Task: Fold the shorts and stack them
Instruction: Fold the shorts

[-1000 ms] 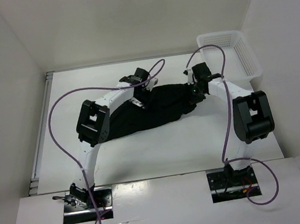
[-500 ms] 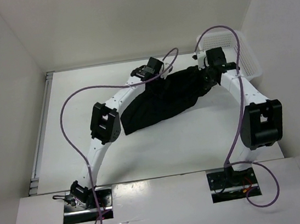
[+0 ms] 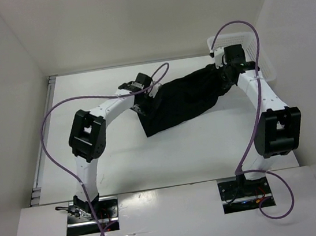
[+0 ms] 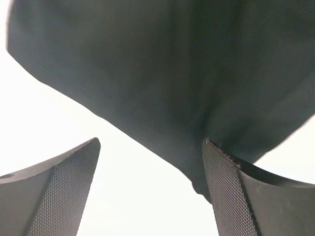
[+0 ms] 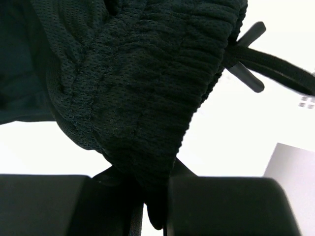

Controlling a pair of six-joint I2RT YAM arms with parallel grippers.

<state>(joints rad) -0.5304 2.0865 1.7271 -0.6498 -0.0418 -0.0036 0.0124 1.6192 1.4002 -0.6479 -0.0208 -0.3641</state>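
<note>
The black shorts [image 3: 185,100] hang and drape in a long band across the back of the table, from the middle toward the right. My right gripper [image 3: 223,78] is shut on the bunched waistband [image 5: 142,88], its jaws pinching the fabric [image 5: 155,206]. The drawstring [image 5: 268,61] dangles off to the right. My left gripper [image 3: 146,100] is open at the shorts' left end. In the left wrist view its textured fingers [image 4: 64,189] stand wide apart, and the shorts' hem [image 4: 172,73] lies just beyond them, brushing the right finger.
A white mesh basket [image 3: 264,69] stands at the back right corner, just behind the right wrist. White walls close in the table on the left, back and right. Purple cables loop above both arms.
The right gripper has carried the waistband to the back right, toward the basket. The left gripper has opened, let go of the shorts and drawn back to the left.
</note>
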